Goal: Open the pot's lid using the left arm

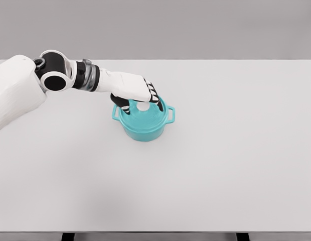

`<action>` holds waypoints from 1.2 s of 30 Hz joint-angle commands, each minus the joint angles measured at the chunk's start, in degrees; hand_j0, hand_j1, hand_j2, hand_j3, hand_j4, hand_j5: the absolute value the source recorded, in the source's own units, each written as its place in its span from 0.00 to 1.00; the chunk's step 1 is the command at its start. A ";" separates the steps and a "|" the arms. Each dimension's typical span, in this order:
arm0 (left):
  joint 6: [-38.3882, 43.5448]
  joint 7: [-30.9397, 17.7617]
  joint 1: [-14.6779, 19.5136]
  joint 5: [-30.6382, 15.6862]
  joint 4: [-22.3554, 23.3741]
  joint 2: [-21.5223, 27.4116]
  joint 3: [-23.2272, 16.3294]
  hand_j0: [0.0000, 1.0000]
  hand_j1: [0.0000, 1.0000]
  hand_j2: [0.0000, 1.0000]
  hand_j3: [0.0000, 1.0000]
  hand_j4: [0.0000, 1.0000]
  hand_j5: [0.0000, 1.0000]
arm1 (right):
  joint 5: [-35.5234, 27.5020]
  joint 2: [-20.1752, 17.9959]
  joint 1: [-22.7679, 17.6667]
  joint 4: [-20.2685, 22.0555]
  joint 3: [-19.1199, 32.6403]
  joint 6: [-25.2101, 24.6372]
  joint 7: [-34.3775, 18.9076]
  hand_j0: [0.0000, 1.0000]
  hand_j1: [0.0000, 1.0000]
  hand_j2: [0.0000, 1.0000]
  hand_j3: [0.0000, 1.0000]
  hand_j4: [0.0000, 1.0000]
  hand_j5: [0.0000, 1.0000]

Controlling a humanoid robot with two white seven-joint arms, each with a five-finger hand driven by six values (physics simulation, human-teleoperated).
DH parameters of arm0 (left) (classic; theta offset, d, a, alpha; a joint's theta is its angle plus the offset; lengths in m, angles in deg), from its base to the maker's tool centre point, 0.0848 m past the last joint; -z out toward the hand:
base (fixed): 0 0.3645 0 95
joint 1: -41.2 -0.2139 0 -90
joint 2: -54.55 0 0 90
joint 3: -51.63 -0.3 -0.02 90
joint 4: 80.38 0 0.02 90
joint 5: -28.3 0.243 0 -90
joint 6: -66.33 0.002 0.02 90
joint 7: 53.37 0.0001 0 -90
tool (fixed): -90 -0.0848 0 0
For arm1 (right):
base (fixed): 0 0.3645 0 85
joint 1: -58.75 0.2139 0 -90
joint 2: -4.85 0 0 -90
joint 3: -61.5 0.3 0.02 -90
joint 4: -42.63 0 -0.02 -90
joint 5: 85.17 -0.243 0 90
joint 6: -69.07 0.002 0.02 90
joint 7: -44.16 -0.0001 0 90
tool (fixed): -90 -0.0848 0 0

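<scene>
The left hand [137, 94] is reaching in over the pot [143, 122], and its dark-tipped fingers [158, 103] are curling down around the pale knob [143, 106] at the middle of the lid [143, 116]; the grip looks closed on the knob, though actual contact is partly hidden by the palm. The knob is sitting directly beneath the fingers, so the coming lift is probably turning on a straight upward pull. The lid is looking round, teal, ribbed in rings and seated on the pot, which is squat, glossy, with side handles, resting on the matte white tabletop [236, 165]. The right arm is not showing.
</scene>
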 commanded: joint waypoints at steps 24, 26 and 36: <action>0.11 0.00 0.00 -0.30 -0.27 0.97 0.16 0.38 0.38 0.38 0.38 0.38 0.38 | 0.00 -0.02 -0.09 -0.03 -0.01 0.01 -0.02 1.00 1.00 1.00 1.00 1.00 1.00; 0.11 0.00 0.70 -0.39 -0.62 2.02 0.34 0.38 0.38 0.38 0.38 0.38 0.38 | 0.00 -0.02 0.00 0.06 -0.01 0.01 0.07 1.00 1.00 1.00 1.00 1.00 1.00; 0.11 0.00 0.53 -0.12 -1.94 17.84 1.48 0.39 0.39 0.39 0.39 0.39 0.39 | 0.00 -0.02 -0.09 0.06 -0.01 0.01 -0.02 1.00 1.00 1.00 1.00 1.00 1.00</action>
